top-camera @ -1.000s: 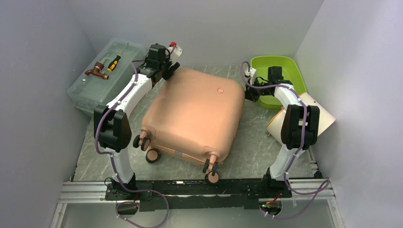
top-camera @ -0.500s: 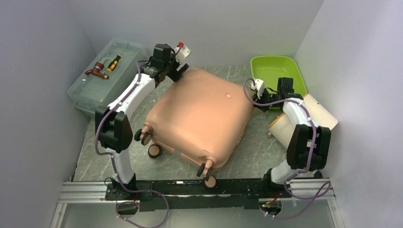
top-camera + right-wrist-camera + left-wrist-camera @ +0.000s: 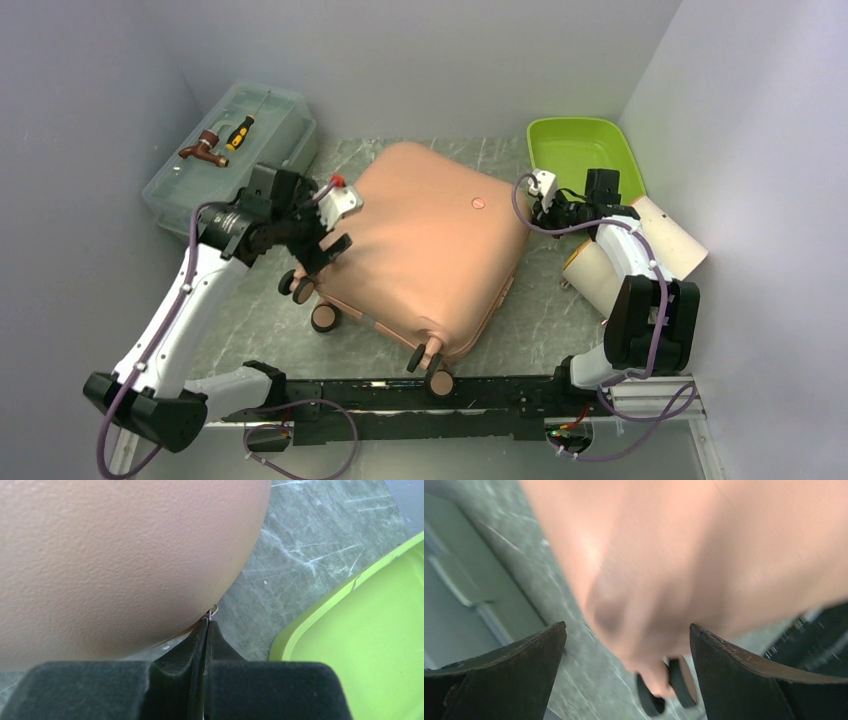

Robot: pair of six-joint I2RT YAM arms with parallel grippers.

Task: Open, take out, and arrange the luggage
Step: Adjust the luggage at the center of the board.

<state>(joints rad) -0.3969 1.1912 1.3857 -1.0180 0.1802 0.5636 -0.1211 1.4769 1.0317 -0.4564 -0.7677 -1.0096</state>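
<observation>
The salmon-pink luggage (image 3: pixel 430 250) lies flat and closed in the middle of the table, its wheels (image 3: pixel 322 318) toward the near edge. My left gripper (image 3: pixel 328 245) is open and empty at the suitcase's left corner, just above the wheels. In the left wrist view (image 3: pixel 626 626) the blurred shell (image 3: pixel 684 555) and one wheel (image 3: pixel 666 685) sit between its fingers. My right gripper (image 3: pixel 530 195) is at the suitcase's far right corner. In the right wrist view (image 3: pixel 206 622) it is shut on a small zipper pull (image 3: pixel 213 611) under the shell (image 3: pixel 110 555).
A translucent toolbox (image 3: pixel 225 160) stands at the back left with a screwdriver (image 3: pixel 240 132) and a brown tool (image 3: pixel 205 150) on its lid. A lime green tray (image 3: pixel 580 150) sits at the back right, close to the right gripper. A beige roll (image 3: pixel 640 245) lies by the right wall.
My left arm has swung from the suitcase's far left corner down to its left side by the wheels. The suitcase has turned. The right gripper moved with its corner.
</observation>
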